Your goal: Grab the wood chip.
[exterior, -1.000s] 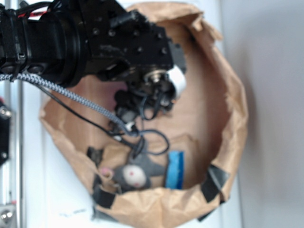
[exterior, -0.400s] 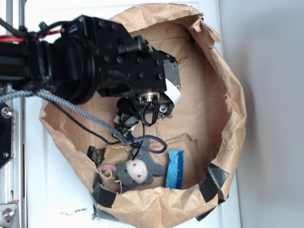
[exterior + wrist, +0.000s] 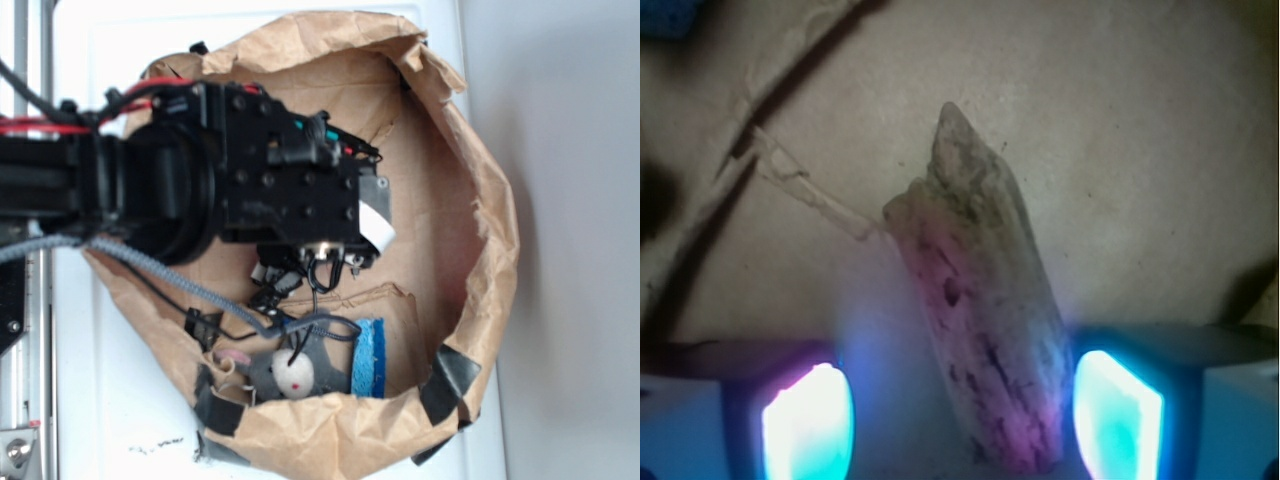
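The gripper (image 3: pixel 960 420) is spread, straddling the chip (image 3: pixel 980 320), whose long axis runs across the jaw line.

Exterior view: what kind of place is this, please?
Probably a robot test bench rather than a home: a taped brown paper enclosure on a white surface, holding a grey plush toy, a blue sponge and a wood chip.

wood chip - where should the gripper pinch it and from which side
Pinch the wood chip across its narrow width, at the broad lower half lying between the open fingers, coming straight down from above. It lies flat on the brown paper, long and slightly tilted, so only its long edges offer grip.
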Controlling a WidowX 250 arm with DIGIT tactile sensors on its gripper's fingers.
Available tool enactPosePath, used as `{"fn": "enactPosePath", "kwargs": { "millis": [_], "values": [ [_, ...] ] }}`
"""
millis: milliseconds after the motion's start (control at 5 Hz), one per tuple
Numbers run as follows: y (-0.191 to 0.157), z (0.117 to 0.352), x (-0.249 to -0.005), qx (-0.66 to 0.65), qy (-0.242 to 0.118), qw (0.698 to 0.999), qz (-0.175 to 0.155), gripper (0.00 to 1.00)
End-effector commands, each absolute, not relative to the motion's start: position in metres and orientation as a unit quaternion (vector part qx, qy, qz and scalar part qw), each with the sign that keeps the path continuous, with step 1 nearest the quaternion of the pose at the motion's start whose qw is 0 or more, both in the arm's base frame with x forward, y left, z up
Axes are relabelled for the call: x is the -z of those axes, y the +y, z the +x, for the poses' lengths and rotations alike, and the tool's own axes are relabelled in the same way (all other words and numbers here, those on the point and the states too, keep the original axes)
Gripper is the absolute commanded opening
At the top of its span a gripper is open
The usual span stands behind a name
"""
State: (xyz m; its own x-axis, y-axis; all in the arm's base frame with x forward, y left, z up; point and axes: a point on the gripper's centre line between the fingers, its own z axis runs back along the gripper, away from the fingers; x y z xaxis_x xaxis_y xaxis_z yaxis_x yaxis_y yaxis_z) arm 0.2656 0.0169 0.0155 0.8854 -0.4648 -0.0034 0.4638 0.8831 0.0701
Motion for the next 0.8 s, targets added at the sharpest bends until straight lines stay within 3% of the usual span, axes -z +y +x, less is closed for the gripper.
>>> {"fn": "enactPosePath", "kwargs": {
  "millis": [0,400,600],
  "values": [
    [0.007,0.277,-0.023,0.242,-0.043,0.969,0.035,0.0],
    [0.011,0.277,-0.029,0.233,-0.046,0.971,0.025,0.0],
    [0.015,0.272,-0.049,0.222,-0.058,0.973,0.009,0.0]
  ]
}}
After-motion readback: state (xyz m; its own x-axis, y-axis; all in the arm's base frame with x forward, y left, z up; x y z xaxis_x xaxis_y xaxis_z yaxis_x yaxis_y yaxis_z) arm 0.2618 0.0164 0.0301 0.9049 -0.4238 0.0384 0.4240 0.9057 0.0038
